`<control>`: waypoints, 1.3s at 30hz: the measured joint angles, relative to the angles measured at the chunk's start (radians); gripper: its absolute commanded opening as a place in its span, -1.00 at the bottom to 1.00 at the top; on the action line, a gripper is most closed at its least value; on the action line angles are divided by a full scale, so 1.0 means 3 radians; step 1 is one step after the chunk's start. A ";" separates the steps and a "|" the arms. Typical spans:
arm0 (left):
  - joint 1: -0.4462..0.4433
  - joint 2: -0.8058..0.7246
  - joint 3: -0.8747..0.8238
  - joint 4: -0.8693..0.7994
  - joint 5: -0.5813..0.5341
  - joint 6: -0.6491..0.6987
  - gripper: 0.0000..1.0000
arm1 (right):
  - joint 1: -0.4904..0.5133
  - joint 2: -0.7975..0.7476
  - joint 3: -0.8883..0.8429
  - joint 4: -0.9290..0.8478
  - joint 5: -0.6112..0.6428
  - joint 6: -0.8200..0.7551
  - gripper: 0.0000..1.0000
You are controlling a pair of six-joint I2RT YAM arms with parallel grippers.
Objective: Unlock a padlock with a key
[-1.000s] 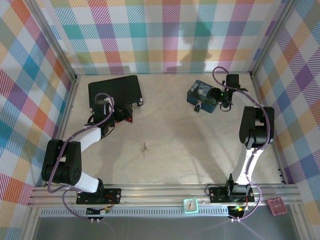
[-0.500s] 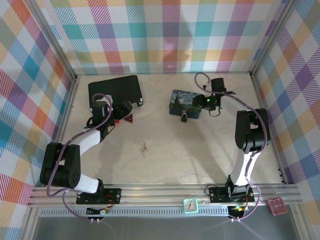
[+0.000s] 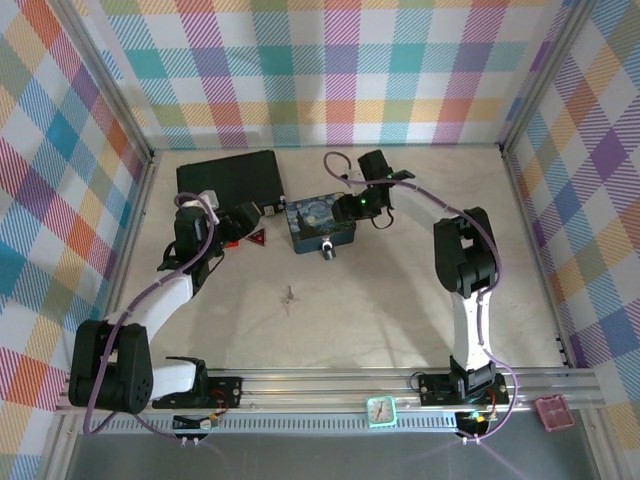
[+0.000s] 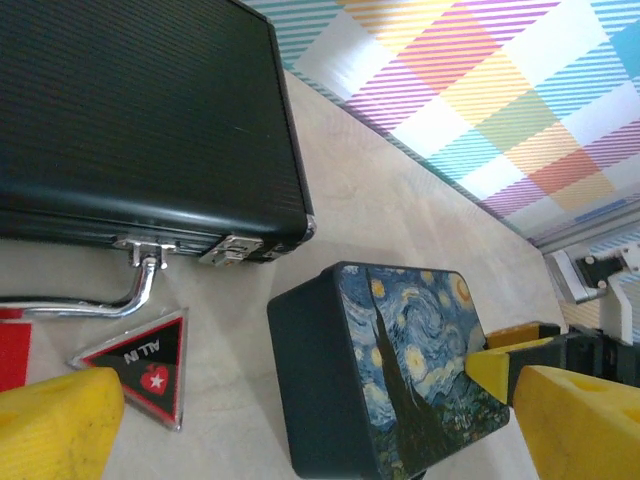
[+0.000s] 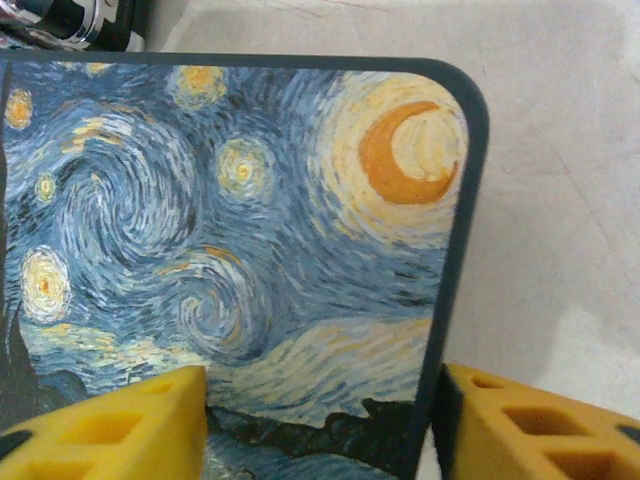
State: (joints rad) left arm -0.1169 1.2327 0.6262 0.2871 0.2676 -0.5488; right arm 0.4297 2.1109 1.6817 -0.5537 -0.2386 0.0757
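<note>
The blue starry-night tin (image 3: 318,222) sits on the table beside the black case, and my right gripper (image 3: 347,207) is shut on its far right edge. In the right wrist view the gripper (image 5: 320,430) has one yellow pad on the painted lid (image 5: 230,220) and the other outside the rim. A tiny padlock (image 3: 329,248) hangs off the tin's near side. The thin key (image 3: 289,294) lies alone on the bare table, nearer the arms. My left gripper (image 3: 240,221) stands open just left of the tin (image 4: 400,370), with nothing between its fingers (image 4: 55,425).
The black case (image 3: 230,180) with silver latches (image 4: 232,248) lies at the back left, its handle (image 4: 140,285) toward the left gripper. A red-and-black triangle piece (image 3: 258,237) rests between the case and the tin. Plaid walls (image 3: 320,70) enclose the table.
My right gripper has dragged the tin and its padlock leftward across the table, up to the black case. The left gripper has shifted slightly away from the tin. The key has stayed put.
</note>
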 measured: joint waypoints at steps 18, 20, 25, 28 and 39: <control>-0.0001 -0.0092 -0.0060 -0.0829 -0.0837 -0.0130 0.99 | 0.1342 -0.1052 -0.0866 -0.0519 0.1036 0.0811 0.44; -0.0001 -0.0093 -0.0060 -0.0848 -0.0842 -0.0128 0.99 | 0.1582 -0.1010 -0.0870 -0.0511 0.1073 0.1015 0.37; -0.0001 -0.0177 -0.0098 -0.0881 -0.0863 -0.0114 0.99 | 0.2126 -0.0846 -0.0891 -0.0244 0.1264 0.1372 0.18; -0.0001 -0.0300 -0.0135 -0.0951 -0.0891 -0.0097 0.99 | 0.2286 -0.0590 -0.0779 -0.0123 0.1356 0.1541 0.12; -0.0001 -0.0464 -0.0188 -0.0950 -0.0884 -0.0093 0.99 | 0.2368 -0.0072 -0.0626 0.0127 0.1714 0.2187 -0.03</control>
State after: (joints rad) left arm -0.1173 1.0935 0.5697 0.0021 0.0025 -0.5766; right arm 1.1400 2.0892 1.4940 -0.5156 0.2756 0.7319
